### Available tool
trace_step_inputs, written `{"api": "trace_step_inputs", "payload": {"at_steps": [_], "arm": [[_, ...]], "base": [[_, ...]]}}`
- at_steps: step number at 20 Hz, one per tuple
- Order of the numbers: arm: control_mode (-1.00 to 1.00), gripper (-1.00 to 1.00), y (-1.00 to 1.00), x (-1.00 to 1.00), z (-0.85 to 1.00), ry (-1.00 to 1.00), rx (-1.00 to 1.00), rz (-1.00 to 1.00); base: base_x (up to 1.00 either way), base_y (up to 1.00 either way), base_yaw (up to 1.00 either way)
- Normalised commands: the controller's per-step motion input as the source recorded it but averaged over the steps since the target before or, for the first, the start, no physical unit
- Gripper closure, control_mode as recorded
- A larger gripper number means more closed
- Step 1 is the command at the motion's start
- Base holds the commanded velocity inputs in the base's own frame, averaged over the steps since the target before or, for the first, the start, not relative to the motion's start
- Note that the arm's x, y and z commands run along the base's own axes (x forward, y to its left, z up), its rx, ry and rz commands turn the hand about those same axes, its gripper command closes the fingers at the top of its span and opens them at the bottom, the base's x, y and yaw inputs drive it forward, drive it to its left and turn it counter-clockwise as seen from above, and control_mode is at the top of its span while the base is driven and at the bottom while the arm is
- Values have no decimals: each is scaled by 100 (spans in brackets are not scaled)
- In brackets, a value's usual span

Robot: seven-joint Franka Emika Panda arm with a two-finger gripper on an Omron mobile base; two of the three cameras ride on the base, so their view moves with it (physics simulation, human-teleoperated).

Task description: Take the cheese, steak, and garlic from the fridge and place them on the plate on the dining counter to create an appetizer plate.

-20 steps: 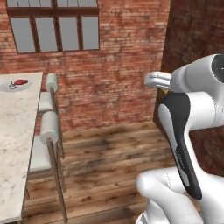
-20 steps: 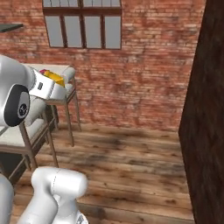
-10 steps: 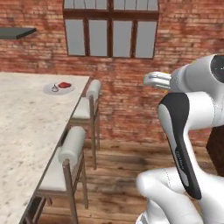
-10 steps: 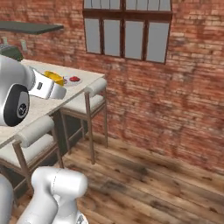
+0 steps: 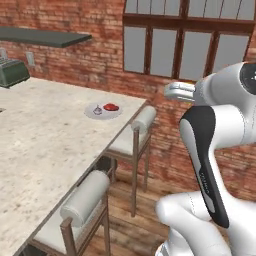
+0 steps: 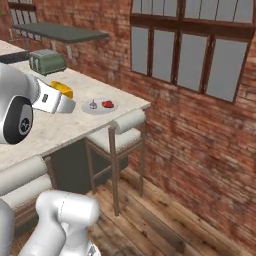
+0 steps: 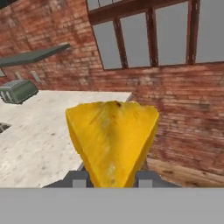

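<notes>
A yellow cheese [image 7: 111, 140] wedge sits close up in the hand view, with my gripper [image 7: 111, 177] shut on it. From the right base view the cheese [image 6: 62, 89] pokes out of the gripper [image 6: 67, 102] above the dining counter [image 6: 55, 127]. The round pale plate [image 5: 93, 114] lies near the beige counter's [image 5: 40, 145] far corner. On it are the dark-red steak [image 5: 110, 107] and the small pale garlic [image 5: 97, 111]. The plate [image 6: 89, 109], steak [image 6: 107, 104] and garlic [image 6: 93, 105] lie just beyond the held cheese. The fridge is out of view.
Two padded stools [image 5: 134, 131] [image 5: 82, 202] stand along the counter's near edge. A green toaster [image 6: 46, 61] sits farther back on the counter under a dark wall shelf [image 6: 65, 32]. A brick wall with windows [image 5: 185, 50] is behind, over a wooden floor.
The whole picture has shifted as the base moved: the counter and plate now fill more of the views and sit nearer. The gripper keeps its hold on the cheese.
</notes>
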Motion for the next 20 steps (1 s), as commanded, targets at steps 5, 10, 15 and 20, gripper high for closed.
{"api": "trace_step_inputs", "payload": {"at_steps": [5,10,15,20], "arm": [[100,100,0,0,0,0,0,0],[100,100,0,0,0,0,0,0],[100,100,0,0,0,0,0,0],[100,100,0,0,0,0,0,0]], "base": [[100,-64,51],[100,-61,48],[100,-36,43],[100,0,33]]}}
